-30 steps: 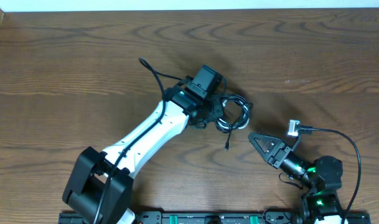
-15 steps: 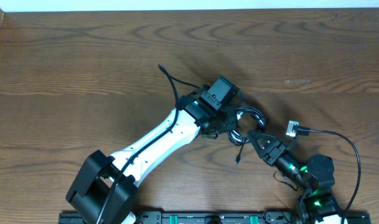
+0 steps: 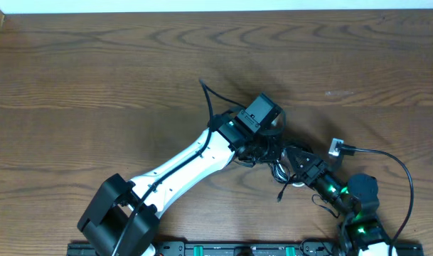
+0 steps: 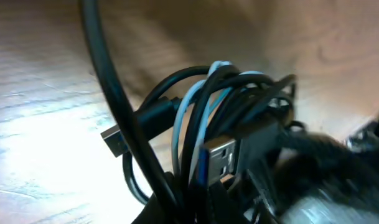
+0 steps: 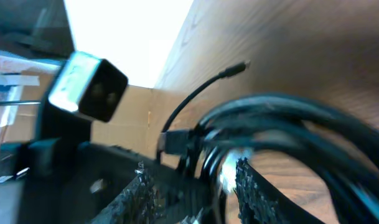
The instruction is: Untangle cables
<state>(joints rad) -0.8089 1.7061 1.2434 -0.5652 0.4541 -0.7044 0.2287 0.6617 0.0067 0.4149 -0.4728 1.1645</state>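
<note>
Well above the table point(image 3: 95, 71), right of centre and toward the near edge, we see the left gripper point(image 3: 261, 146) clamped tight on the cables point(image 3: 280, 167), apparently anchoring the bundle. The right gripper point(image 3: 293, 158) meets it from the right. Its jaws are apart with strands between its fingers point(image 5: 248, 186), likely to draw one loop free. A plug end point(image 3: 279, 197) trails nearer us.

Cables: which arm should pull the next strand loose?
Probably right: the right tool is open with the cables between its fingers, ready to pinch one; the left tool is shut on them as the anchor.
</note>
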